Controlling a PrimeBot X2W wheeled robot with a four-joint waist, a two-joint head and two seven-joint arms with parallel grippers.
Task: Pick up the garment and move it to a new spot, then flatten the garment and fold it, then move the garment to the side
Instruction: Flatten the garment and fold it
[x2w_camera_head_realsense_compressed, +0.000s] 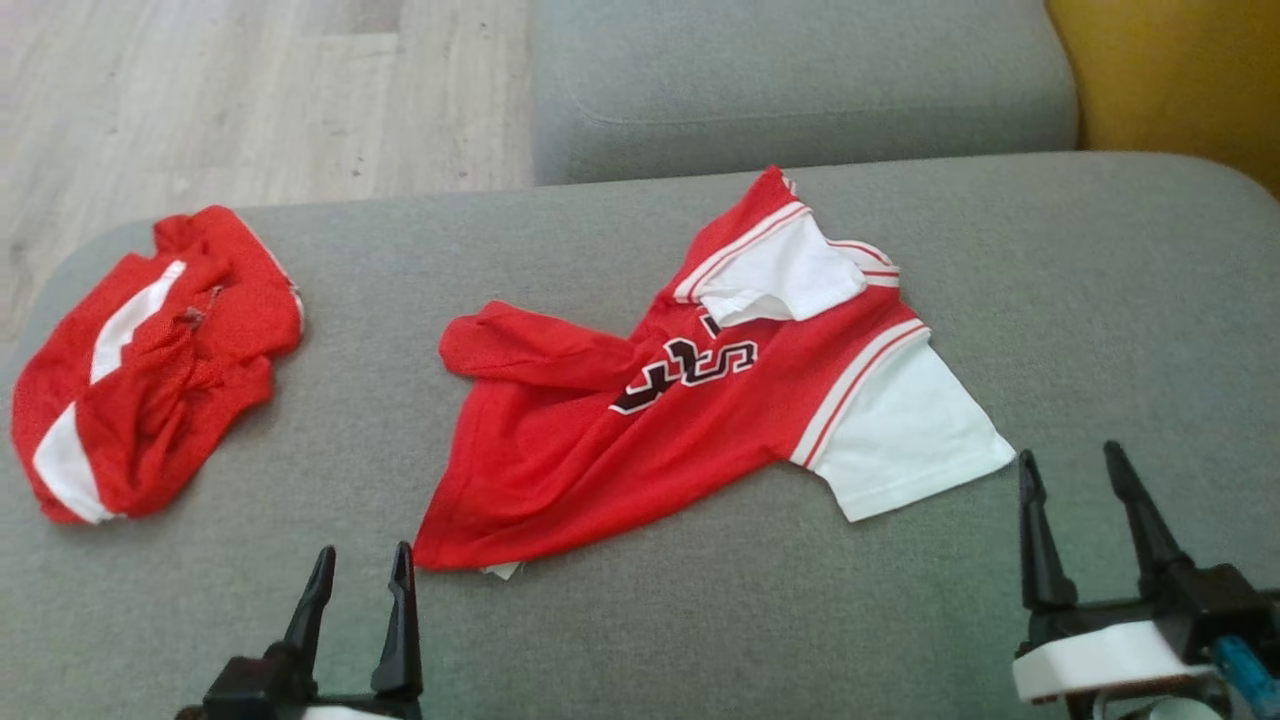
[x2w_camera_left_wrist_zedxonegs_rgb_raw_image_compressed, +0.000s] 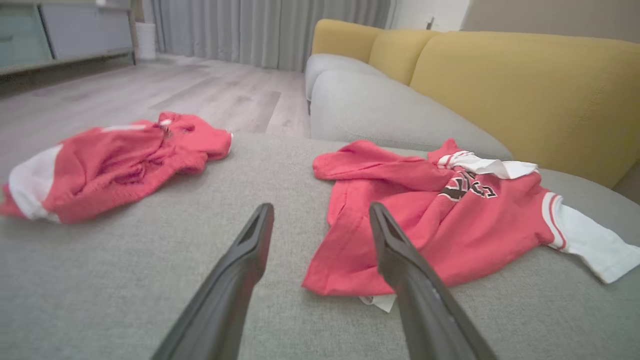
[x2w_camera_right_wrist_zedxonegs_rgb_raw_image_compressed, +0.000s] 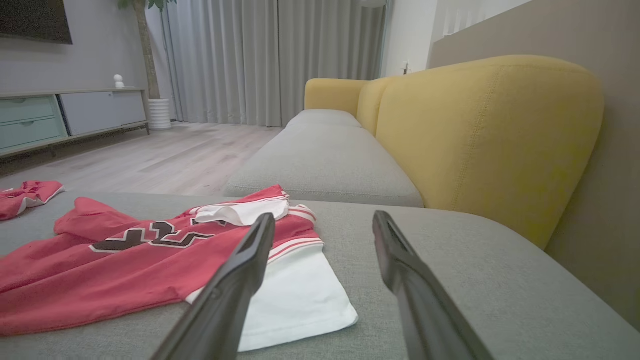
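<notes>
Red/white jersey (x2w_camera_head_realsense_compressed: 640, 440) lay rumpled mid-frame on grey cushion (x2w_camera_head_realsense_compressed: 700, 620); 2nd red garment (x2w_camera_head_realsense_compressed: 150, 370) at left. L gripper (x2w_camera_head_realsense_compressed: 365, 548) lower left, R gripper (x2w_camera_head_realsense_compressed: 1070, 450) lower right, both spread, empty.

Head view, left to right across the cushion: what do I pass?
crumpled red garment → left claw → jersey → right claw

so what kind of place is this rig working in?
Most likely a home living room: a grey sofa with yellow backrests, floor-length curtains over a wood-look floor, and a low sideboard along the wall.
</notes>
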